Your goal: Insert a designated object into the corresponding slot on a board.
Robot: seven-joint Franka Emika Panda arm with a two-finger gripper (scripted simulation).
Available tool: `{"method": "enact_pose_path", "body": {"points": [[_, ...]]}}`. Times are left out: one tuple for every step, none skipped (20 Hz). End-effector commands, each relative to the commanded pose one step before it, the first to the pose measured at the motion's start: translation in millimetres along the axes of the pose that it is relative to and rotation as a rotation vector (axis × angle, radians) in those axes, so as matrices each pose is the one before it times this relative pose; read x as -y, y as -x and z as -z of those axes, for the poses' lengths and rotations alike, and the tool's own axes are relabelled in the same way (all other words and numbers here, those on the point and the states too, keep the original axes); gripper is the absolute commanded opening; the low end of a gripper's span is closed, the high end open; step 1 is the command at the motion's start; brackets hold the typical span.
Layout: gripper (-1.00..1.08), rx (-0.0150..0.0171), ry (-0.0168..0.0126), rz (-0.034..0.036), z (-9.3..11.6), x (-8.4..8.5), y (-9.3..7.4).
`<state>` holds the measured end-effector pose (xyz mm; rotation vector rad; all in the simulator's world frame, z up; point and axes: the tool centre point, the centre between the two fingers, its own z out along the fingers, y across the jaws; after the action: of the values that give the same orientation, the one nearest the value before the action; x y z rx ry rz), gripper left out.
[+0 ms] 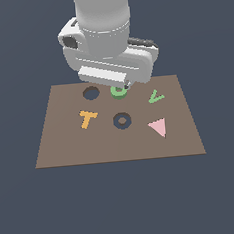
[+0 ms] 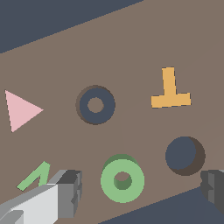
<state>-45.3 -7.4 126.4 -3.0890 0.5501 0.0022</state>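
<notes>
The green ring (image 1: 118,92) lies on the brown board (image 1: 116,145) near its far edge, partly hidden by the hand in the exterior view. In the wrist view the ring (image 2: 122,180) lies between the two fingers, which stand wide apart and do not touch it. My gripper (image 1: 121,87) (image 2: 140,190) is open and low over the ring. The slot (image 1: 122,120) (image 2: 95,105), a dark ring-shaped recess with a brown centre dot, lies on the board nearer the front, apart from the ring.
A plain dark round hole (image 1: 91,93) (image 2: 184,155) lies beside the ring. An orange T (image 1: 88,118) (image 2: 170,89), a green V (image 1: 156,96) (image 2: 35,176) and a pink triangle (image 1: 158,127) (image 2: 21,110) lie on the board around the slot.
</notes>
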Motion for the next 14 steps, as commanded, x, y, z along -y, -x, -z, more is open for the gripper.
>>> {"method": "enact_pose_path", "body": {"points": [[1.00,-0.00054,0.00112,-0.07354,-13.90,-1.16,9.43],[1.00,-0.00030,0.00035,-0.02861,-5.38,-0.46,3.54],[1.00,-0.00029,0.00034,-0.02725,-5.14,-0.42,3.37],[1.00,-0.00027,0.00032,-0.02590,-4.89,-0.38,3.20],[1.00,-0.00026,0.00030,-0.02458,-4.65,-0.35,3.03],[1.00,-0.00024,0.00028,-0.02326,-4.41,-0.31,2.86],[1.00,-0.00022,0.00025,-0.02195,-4.18,-0.28,2.70],[1.00,-0.00021,0.00023,-0.02066,-3.94,-0.25,2.54],[1.00,-0.00019,0.00021,-0.01936,-3.70,-0.21,2.38],[1.00,-0.00017,0.00018,-0.01806,-3.46,-0.18,2.21],[1.00,-0.00014,0.00016,-0.01676,-3.23,-0.14,2.05],[1.00,-0.00012,0.00013,-0.01546,-2.99,-0.10,1.89],[1.00,-0.00009,0.00010,-0.01414,-2.74,-0.07,1.73],[1.00,-0.00007,0.00008,-0.01283,-2.50,-0.04,1.57]]}}
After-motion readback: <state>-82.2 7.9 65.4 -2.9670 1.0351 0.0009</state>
